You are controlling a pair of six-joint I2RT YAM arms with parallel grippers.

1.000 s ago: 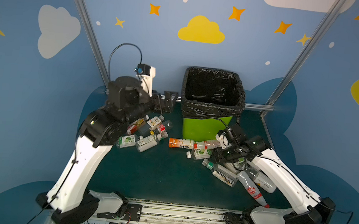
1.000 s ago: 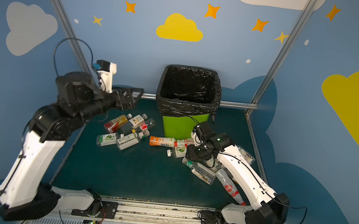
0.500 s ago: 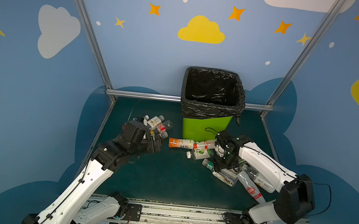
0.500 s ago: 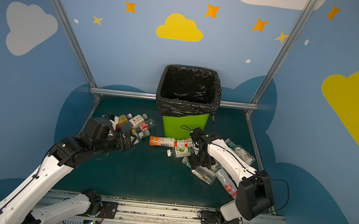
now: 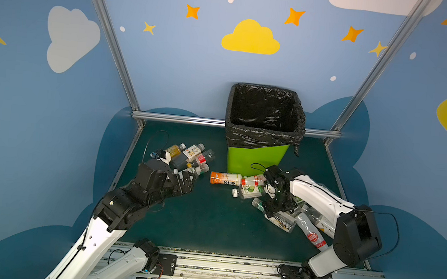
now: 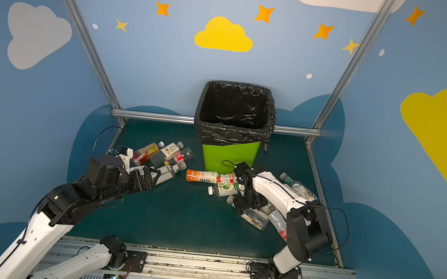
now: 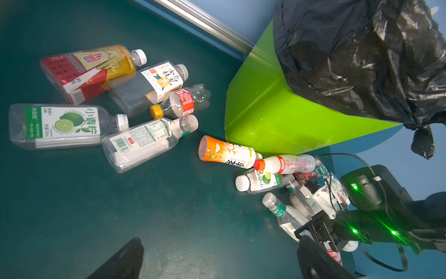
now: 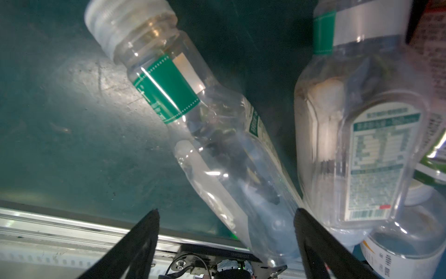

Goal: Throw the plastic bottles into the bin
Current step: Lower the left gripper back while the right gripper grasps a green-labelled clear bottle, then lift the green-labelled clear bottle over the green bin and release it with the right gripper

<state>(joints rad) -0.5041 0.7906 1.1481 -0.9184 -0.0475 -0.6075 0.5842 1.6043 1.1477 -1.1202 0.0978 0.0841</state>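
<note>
Right wrist view shows the right gripper (image 8: 226,211) spread wide, its jaws astride the lower body of a clear bottle (image 8: 217,149) that lies flat on the bench (image 8: 60,120). Nothing is gripped yet. One jaw stands between it and a second bottle (image 8: 362,145), so the close should centre on the first body alone. It should also be gentle, since thin plastic likely buckles or slips out. This heap lies toward the bench's right edge, in front of the bin (image 5: 254,160), which stands toward the far edge. The left gripper (image 7: 220,239) gapes empty, near the other bottles (image 7: 108,101) by the far left corner. The lift should clear the bag (image 5: 261,138) before release.
</note>
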